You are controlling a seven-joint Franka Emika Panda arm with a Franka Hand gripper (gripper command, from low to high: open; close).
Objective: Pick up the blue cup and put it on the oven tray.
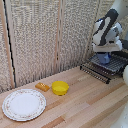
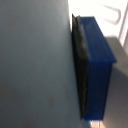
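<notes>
Wooden tabletop before woven screens, gripper (image 1: 104,54) low over the oven tray (image 1: 113,65).
Blue cup (image 1: 104,58) directly beneath the gripper, over the tray's bars; grip state impossible to tell (wrist view just a blurred blue wall (image 2: 97,70) against a dark pad (image 2: 80,65)). Well away from the gripper toward the exterior view's left: yellow bowl (image 1: 60,88), small orange block (image 1: 42,86), patterned plate (image 1: 24,104).
</notes>
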